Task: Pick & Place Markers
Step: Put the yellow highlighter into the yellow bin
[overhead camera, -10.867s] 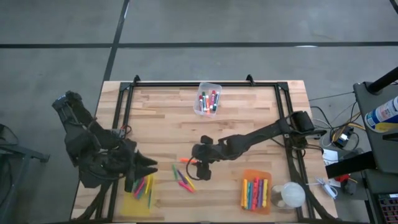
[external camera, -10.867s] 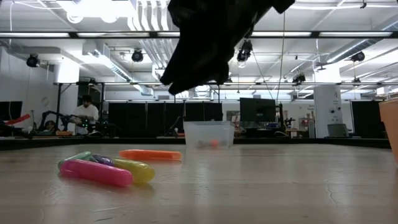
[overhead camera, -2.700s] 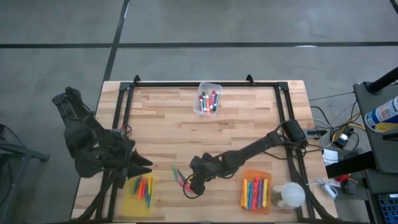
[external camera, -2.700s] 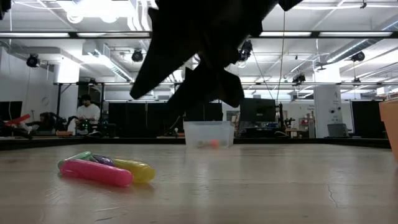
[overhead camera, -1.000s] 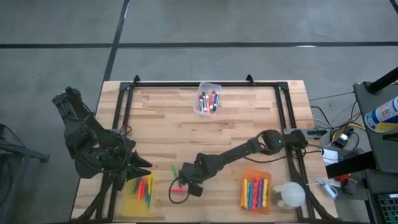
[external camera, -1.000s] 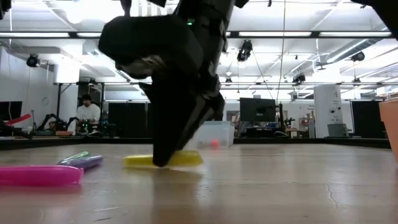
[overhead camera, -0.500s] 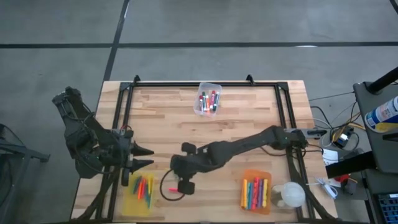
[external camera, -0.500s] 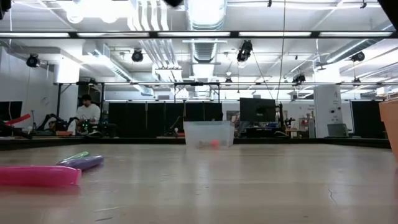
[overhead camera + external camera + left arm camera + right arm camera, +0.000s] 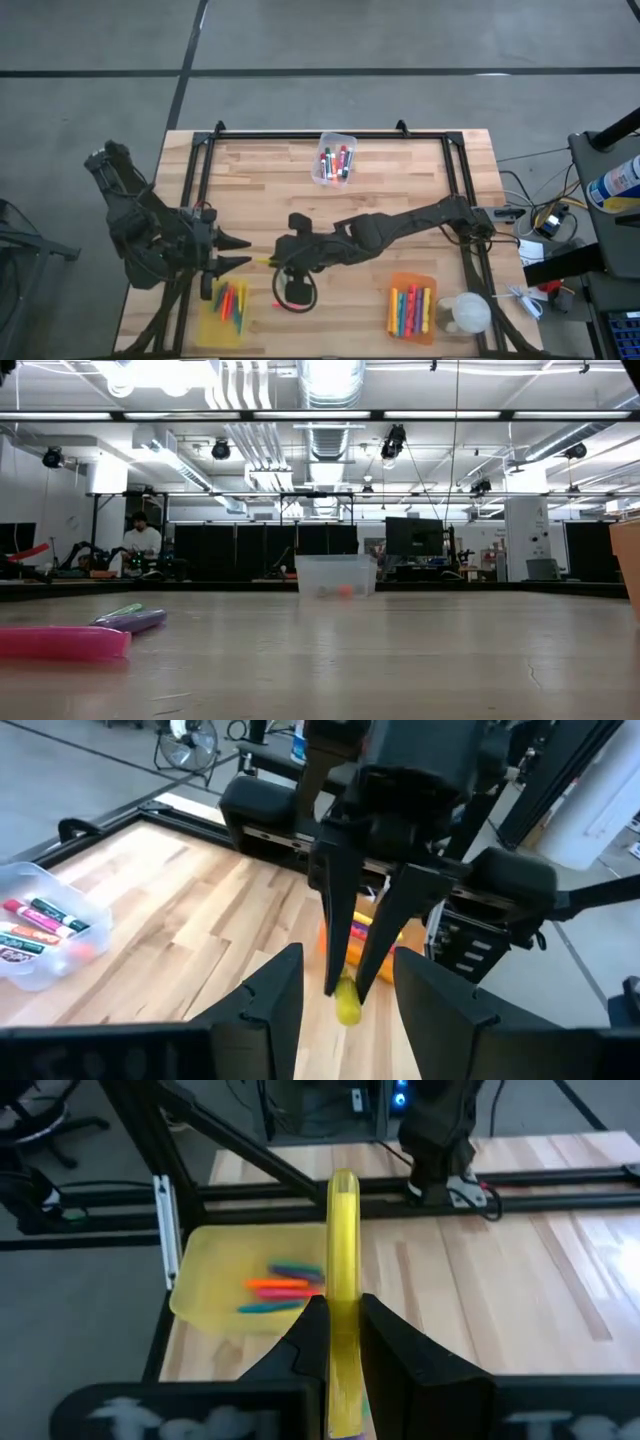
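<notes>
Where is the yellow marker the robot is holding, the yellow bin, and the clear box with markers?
Yellow stick-like marker [image 9: 343,1250]: right wrist view, middle of its barrel.
Yellow plastic bin [image 9: 205,1270]: right wrist view, bare floor near its wall.
Clear plastic box [image 9: 334,139]: high view, far rim.

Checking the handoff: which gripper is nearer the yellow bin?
Left. The left gripper hovers just beyond the yellow bin's far edge; the right gripper, holding a yellow marker, is farther out toward the table's middle.
</notes>
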`<action>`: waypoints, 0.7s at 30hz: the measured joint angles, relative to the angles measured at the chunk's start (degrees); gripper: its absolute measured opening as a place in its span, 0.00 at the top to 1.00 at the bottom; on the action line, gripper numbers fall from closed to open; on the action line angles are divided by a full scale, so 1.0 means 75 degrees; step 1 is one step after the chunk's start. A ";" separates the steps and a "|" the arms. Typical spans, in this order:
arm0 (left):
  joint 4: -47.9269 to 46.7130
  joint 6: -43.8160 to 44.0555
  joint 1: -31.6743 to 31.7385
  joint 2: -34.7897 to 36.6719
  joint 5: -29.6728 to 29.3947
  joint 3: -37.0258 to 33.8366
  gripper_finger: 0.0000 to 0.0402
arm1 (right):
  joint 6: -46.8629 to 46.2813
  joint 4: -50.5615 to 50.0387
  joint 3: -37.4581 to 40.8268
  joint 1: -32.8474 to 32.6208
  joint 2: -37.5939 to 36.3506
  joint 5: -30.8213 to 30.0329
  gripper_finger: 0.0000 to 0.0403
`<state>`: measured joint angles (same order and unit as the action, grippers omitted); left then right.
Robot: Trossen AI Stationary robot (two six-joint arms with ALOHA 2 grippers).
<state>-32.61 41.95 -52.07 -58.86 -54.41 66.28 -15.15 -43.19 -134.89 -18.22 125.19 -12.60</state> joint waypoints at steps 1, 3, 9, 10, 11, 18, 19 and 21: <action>0.0067 -0.0001 0.0024 -0.0037 -0.0004 0.0000 0.62 | 0.0011 0.0061 0.0000 0.0001 0.0000 0.0000 0.93; 0.0193 -0.0002 0.0036 -0.0146 0.0042 0.0000 0.62 | 0.0022 0.0129 -0.0012 0.0013 0.0000 -0.0003 0.93; 0.0211 0.0016 0.0043 -0.0377 0.0051 0.0000 0.62 | 0.0040 0.0303 -0.0012 0.0031 -0.0002 -0.0001 0.93; 0.0211 0.0037 0.0043 -0.0403 0.0068 0.0000 0.62 | 0.0052 0.0308 -0.0012 0.0028 -0.0012 0.0000 0.93; 0.0211 0.0050 0.0043 -0.0435 0.0071 0.0000 0.62 | 0.0054 0.0334 -0.0012 0.0026 -0.0015 0.0000 0.93; 0.0209 0.0064 0.0046 -0.0593 -0.0101 0.0000 0.63 | 0.0072 0.0642 -0.0012 -0.0009 -0.0041 0.0111 0.93; 0.0208 0.0067 0.0049 -0.0596 -0.0111 0.0000 0.63 | 0.0070 0.0666 -0.0012 -0.0021 -0.0041 0.0109 0.93; 0.0208 0.0066 0.0052 -0.0599 -0.0109 0.0000 0.63 | 0.0060 0.0665 -0.0012 -0.0027 -0.0041 0.0099 0.93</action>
<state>-31.05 42.45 -51.68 -63.35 -55.22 66.28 -14.70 -38.20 -134.98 -18.42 124.88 -11.85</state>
